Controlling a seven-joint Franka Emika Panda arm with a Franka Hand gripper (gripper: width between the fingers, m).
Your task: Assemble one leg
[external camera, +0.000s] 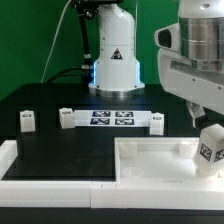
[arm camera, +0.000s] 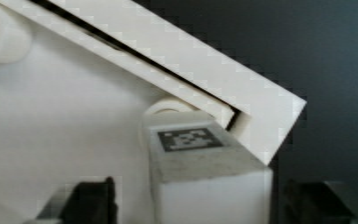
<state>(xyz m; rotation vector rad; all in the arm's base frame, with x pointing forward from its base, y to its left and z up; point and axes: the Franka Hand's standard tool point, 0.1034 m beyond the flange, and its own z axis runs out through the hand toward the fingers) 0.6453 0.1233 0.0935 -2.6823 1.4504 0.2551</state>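
A leg [external camera: 210, 148], a small white block with a square marker, stands slightly tilted at the large white panel's [external camera: 150, 160] corner on the exterior view's right. In the wrist view this leg [arm camera: 202, 155] sits between my two dark fingers [arm camera: 91, 200], with a gap showing on each side. My gripper [arm camera: 204, 205] is open around it and sits just above it in the exterior view [external camera: 207, 128]. A round end shows where the leg meets the panel's angled corner [arm camera: 247, 85]. Three more legs stand on the table: one far left [external camera: 26, 121], one beside the marker board [external camera: 66, 118], one on its other side [external camera: 156, 121].
The marker board [external camera: 110, 118] lies flat mid-table in front of the robot base [external camera: 113, 65]. A white raised border [external camera: 40, 165] runs along the table's front and the exterior view's left. The arm's bulky body [external camera: 195, 55] hangs over the exterior view's right.
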